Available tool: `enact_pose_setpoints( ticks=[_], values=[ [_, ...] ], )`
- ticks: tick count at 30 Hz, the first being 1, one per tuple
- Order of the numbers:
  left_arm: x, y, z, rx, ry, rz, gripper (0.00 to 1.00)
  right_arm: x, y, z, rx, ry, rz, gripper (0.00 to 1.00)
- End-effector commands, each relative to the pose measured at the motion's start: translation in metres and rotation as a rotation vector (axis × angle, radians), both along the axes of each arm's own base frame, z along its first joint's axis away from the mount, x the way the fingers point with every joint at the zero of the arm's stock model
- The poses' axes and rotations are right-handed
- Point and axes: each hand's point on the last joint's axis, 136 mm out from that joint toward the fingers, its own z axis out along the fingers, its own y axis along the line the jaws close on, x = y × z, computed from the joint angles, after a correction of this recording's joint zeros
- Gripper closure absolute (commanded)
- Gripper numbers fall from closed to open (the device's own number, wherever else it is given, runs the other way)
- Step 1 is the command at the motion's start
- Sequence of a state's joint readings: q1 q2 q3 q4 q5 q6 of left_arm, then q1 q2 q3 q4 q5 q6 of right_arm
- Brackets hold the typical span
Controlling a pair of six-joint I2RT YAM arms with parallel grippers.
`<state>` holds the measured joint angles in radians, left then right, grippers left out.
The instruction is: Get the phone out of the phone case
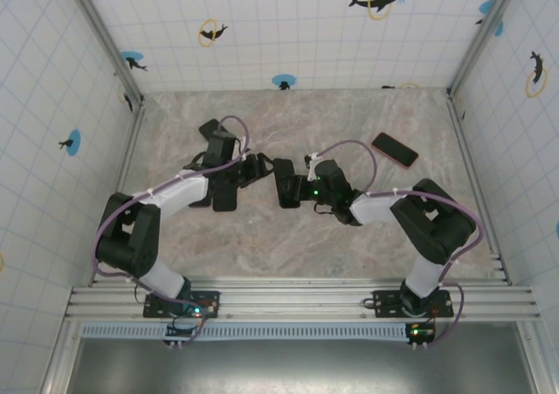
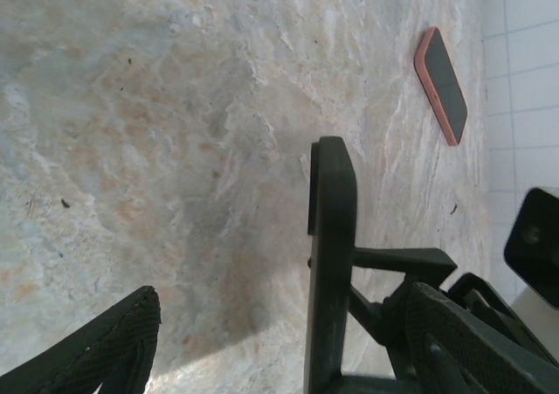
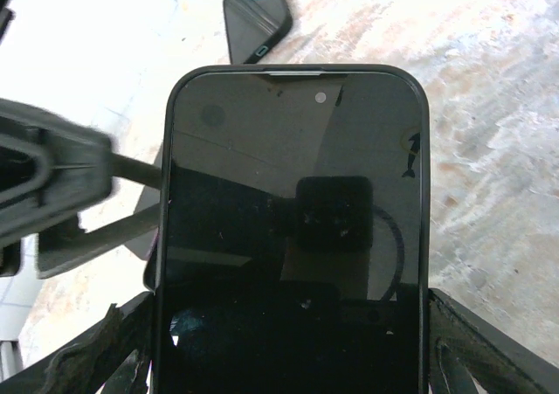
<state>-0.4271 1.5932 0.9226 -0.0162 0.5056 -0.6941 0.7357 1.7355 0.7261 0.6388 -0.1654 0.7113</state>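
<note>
Phone (image 3: 293, 193) clamped edgewise in right end effector (image 3: 293, 352)

The phone (image 3: 293, 228) runs off the right wrist view's bottom edge.

The phone (image 1: 286, 184) hangs over the middle of the surface (image 1: 262, 245), gripped between the right jaws, which reach in from its right. The left jaws stand spread around it from the left. A second phone (image 1: 395, 149) lies flat behind and to the right, towards the far right corner. Under the left arm (image 1: 179, 189), just left of the held phone, lies what may be a third phone (image 1: 225, 195).
</note>
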Motion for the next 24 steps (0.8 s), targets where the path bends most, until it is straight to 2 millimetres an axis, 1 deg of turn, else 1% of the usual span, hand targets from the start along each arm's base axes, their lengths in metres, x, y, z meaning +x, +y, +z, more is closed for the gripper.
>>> enact_pose_setpoints(
  ticks=[1, 2, 5, 6, 7, 9, 13, 14, 16, 19, 21, 24],
  values=[
    [0.009, -0.016, 0.004, -0.007, -0.022, -0.006, 0.27, 0.004, 0.006, 0.048, 0.129, -0.097, 0.012, 0.42],
    [0.008, -0.019, 0.001, -0.010, -0.011, -0.010, 0.31, 0.003, 0.007, 0.050, 0.136, -0.098, 0.013, 0.42],
    [0.006, -0.028, -0.002, -0.030, -0.004, -0.030, 0.44, 0.002, 0.008, 0.050, 0.142, -0.094, 0.021, 0.42],
    [0.013, -0.033, 0.010, -0.045, -0.029, -0.033, 0.48, 0.002, 0.008, 0.051, 0.146, -0.094, 0.020, 0.42],
    [0.013, -0.035, 0.010, -0.050, -0.024, -0.036, 0.52, 0.001, 0.009, 0.052, 0.152, -0.093, 0.024, 0.42],
    [0.013, -0.038, 0.011, -0.061, -0.023, -0.040, 0.57, 0.000, 0.010, 0.053, 0.155, -0.094, 0.030, 0.42],
    [0.012, -0.042, 0.016, -0.087, -0.024, -0.048, 0.77, -0.001, 0.013, 0.050, 0.155, -0.084, 0.040, 0.42],
    [0.012, -0.042, 0.016, -0.088, -0.024, -0.046, 0.81, -0.001, 0.013, 0.050, 0.155, -0.084, 0.041, 0.42],
    [0.013, -0.042, 0.018, -0.091, -0.027, -0.046, 0.82, -0.002, 0.014, 0.048, 0.156, -0.080, 0.044, 0.42],
    [0.014, -0.043, 0.021, -0.096, -0.029, -0.046, 0.88, -0.003, 0.016, 0.048, 0.159, -0.079, 0.048, 0.41],
    [0.015, -0.043, 0.024, -0.101, -0.034, -0.045, 0.89, -0.002, 0.016, 0.049, 0.161, -0.080, 0.048, 0.39],
    [0.016, -0.044, 0.029, -0.104, -0.044, -0.044, 0.90, -0.003, 0.016, 0.051, 0.162, -0.087, 0.051, 0.29]
  ],
)
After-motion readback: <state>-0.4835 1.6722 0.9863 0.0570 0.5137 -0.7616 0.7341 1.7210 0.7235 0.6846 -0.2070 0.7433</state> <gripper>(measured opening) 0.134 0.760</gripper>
